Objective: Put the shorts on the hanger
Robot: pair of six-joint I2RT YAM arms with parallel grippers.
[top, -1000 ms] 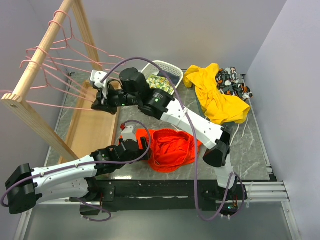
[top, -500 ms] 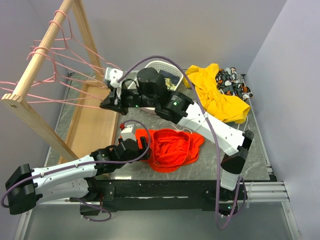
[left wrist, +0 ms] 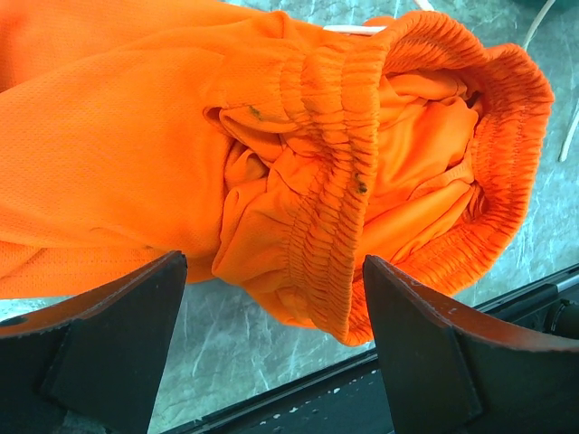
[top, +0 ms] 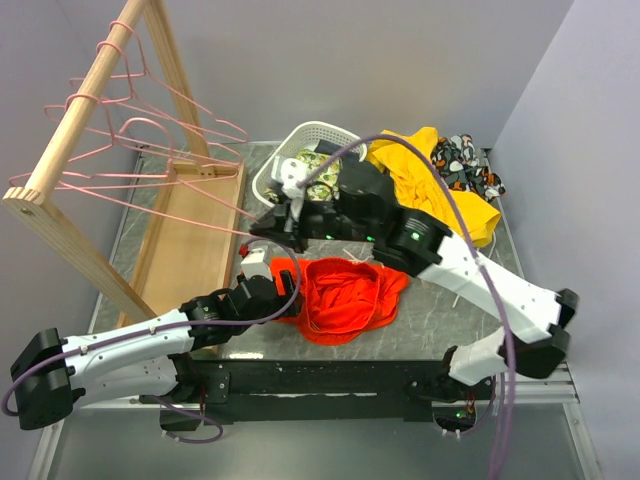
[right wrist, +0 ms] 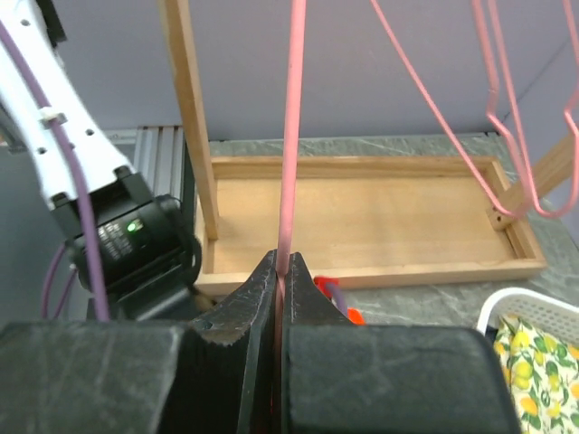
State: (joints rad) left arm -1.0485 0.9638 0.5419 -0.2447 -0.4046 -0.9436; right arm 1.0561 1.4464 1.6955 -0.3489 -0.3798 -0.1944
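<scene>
The orange shorts (top: pixel 345 297) are lying in a bunched heap on the counter (top: pixel 480 290), near the front edge & about in the middle. In the L wrist view the shorts (left wrist: pixel 298 163) are showing their stretchy waist part. It is gaping open toward the right w/ more cloth folded up inside it.

The L claw (top: pixel 285 292) is sitting at the left side of the heap. In its own view the L claw (left wrist: pixel 271 262) is spreading its 2 fingers wide apart, w/ the waist part showing between them. It is not pinching anything. Can't tell if the fingers are touching the cloth.

The R arm is reaching across the counter toward the left. The R claw (top: pixel 268 228) is pinching one thin bar of the pink wire hanger (top: pixel 225 224), just behind the shorts & up off the counter. In the R wrist view the R claw (right wrist: pixel 282 271) is pressed tight together, w/ the hanger (right wrist: pixel 290 136) wire running straight up from between the fingers. The rest of the hanger is stretching away to the left, toward the wooden rack (top: pixel 75 140).

More pink hangers (top: pixel 76 101) are hanging on the rack's rail. The rack's wooden tray (top: pixel 190 260) is sitting on the left side of the counter. A white basket (top: pixel 322 128) w/ a lemon cloth (top: pixel 318 172) in it is sitting at the back, just behind the R claw. A yellow top (top: pixel 430 195) is lying at the back right, well apart from the shorts.
</scene>
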